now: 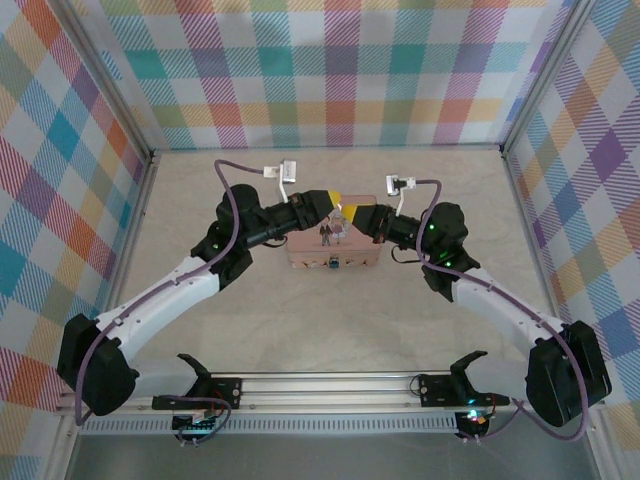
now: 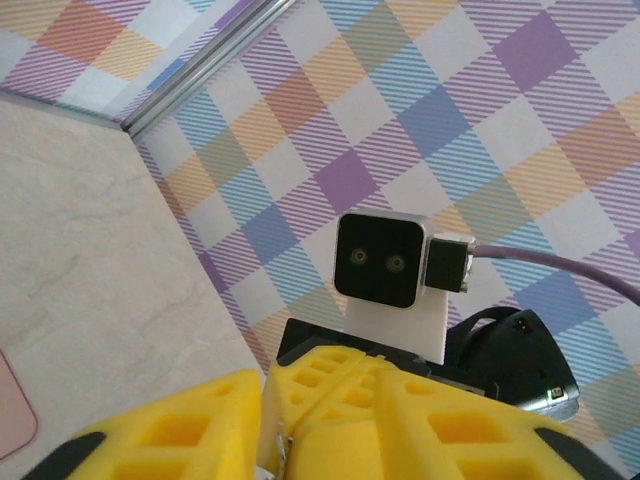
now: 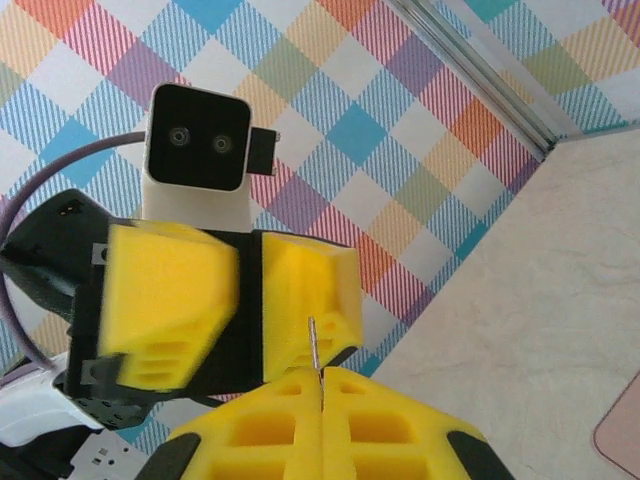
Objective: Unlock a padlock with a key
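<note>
Arms: two, meeting at 12 o'clock of one pink tin (image 1: 305, 256), left gripper (image 1: 333, 197) touching right gripper (image 1: 352, 212). One padlock (image 1: 333, 265) on its 6 o'clock edge. Right wrist: right gripper clamped on one key (image 3: 313, 345) pointing 12 o'clock; left gripper's two fingers (image 3: 170, 300) apart. Left wrist: pink tin corner at 8 o'clock.

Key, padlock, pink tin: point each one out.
key (image 3: 313, 345): right wrist view, on its thin metal shaft.
padlock (image 1: 333, 265): top external view, on its teal body.
pink tin (image 1: 305, 258): top external view, on its near side wall.
</note>
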You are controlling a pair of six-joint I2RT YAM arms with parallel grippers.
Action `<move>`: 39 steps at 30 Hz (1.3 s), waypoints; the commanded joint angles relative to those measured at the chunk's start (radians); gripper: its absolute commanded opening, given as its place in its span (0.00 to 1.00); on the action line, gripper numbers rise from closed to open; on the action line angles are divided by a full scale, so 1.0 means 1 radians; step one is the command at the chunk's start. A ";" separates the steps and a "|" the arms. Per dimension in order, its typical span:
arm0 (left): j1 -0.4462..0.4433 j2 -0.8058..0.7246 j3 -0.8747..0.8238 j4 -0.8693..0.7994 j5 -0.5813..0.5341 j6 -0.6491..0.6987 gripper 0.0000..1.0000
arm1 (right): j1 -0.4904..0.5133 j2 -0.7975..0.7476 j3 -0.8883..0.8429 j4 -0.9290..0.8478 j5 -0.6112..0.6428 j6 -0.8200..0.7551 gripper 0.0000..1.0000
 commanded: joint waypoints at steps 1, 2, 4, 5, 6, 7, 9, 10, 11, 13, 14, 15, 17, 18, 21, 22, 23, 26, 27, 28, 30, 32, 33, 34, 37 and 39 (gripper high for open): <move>0.015 -0.049 -0.019 -0.014 -0.032 0.018 0.45 | -0.002 -0.035 0.030 -0.053 -0.003 -0.055 0.00; 0.020 -0.057 -0.020 -0.031 -0.046 0.021 0.48 | -0.006 -0.045 0.032 -0.064 -0.001 -0.064 0.00; 0.031 -0.079 -0.032 -0.067 -0.065 0.031 0.48 | -0.026 -0.070 0.039 -0.175 0.013 -0.095 0.00; 0.035 -0.088 -0.033 -0.094 -0.079 0.040 0.48 | -0.038 -0.081 0.046 -0.219 0.021 -0.110 0.00; 0.038 -0.096 -0.031 -0.150 -0.104 0.055 0.49 | -0.055 -0.095 0.051 -0.272 0.031 -0.131 0.00; 0.040 -0.103 -0.029 -0.211 -0.135 0.072 0.52 | -0.076 -0.107 0.056 -0.329 0.041 -0.150 0.00; 0.044 -0.113 -0.025 -0.333 -0.221 0.104 0.56 | -0.113 -0.127 0.074 -0.449 0.076 -0.208 0.00; 0.045 -0.117 -0.023 -0.386 -0.259 0.124 0.56 | -0.127 -0.135 0.088 -0.538 0.113 -0.254 0.00; 0.046 -0.116 -0.027 -0.433 -0.293 0.134 0.56 | -0.136 -0.139 0.102 -0.608 0.152 -0.296 0.00; 0.051 -0.111 -0.031 -0.523 -0.371 0.144 0.56 | -0.156 -0.138 0.125 -0.736 0.257 -0.367 0.00; 0.055 -0.105 -0.033 -0.555 -0.398 0.143 0.56 | -0.167 -0.133 0.132 -0.772 0.290 -0.389 0.00; 0.060 -0.094 -0.037 -0.586 -0.430 0.141 0.57 | -0.178 -0.123 0.143 -0.814 0.340 -0.409 0.00; 0.065 -0.070 -0.040 -0.618 -0.476 0.145 0.59 | -0.194 -0.096 0.154 -0.868 0.417 -0.435 0.00; 0.066 -0.053 -0.040 -0.663 -0.505 0.145 0.60 | -0.197 -0.078 0.162 -0.892 0.463 -0.444 0.00; 0.077 0.001 -0.045 -0.659 -0.528 0.144 0.62 | -0.203 -0.012 0.168 -0.916 0.546 -0.473 0.00; 0.080 0.020 -0.051 -0.642 -0.527 0.146 0.63 | -0.204 0.009 0.163 -0.911 0.568 -0.482 0.00; 0.084 0.044 -0.056 -0.627 -0.525 0.150 0.63 | -0.203 0.036 0.163 -0.916 0.589 -0.483 0.00; 0.096 0.125 -0.046 -0.562 -0.515 0.156 0.64 | -0.203 0.110 0.166 -0.910 0.601 -0.495 0.00; 0.099 0.155 -0.041 -0.545 -0.518 0.160 0.65 | -0.203 0.130 0.162 -0.903 0.605 -0.495 0.00; 0.103 0.180 -0.035 -0.533 -0.515 0.158 0.65 | -0.203 0.148 0.161 -0.899 0.609 -0.497 0.00; 0.112 0.237 -0.013 -0.505 -0.497 0.159 0.66 | -0.203 0.186 0.157 -0.890 0.619 -0.495 0.00; 0.119 0.284 0.006 -0.484 -0.484 0.159 0.66 | -0.203 0.214 0.153 -0.882 0.612 -0.492 0.00; 0.120 0.306 0.019 -0.480 -0.481 0.160 0.66 | -0.202 0.229 0.152 -0.877 0.604 -0.489 0.00; 0.123 0.324 0.029 -0.476 -0.477 0.165 0.67 | -0.198 0.243 0.152 -0.874 0.598 -0.488 0.00; 0.125 0.371 0.050 -0.465 -0.482 0.170 0.67 | -0.173 0.282 0.153 -0.871 0.606 -0.492 0.00; 0.128 0.390 0.060 -0.456 -0.473 0.167 0.67 | -0.153 0.302 0.154 -0.868 0.608 -0.490 0.00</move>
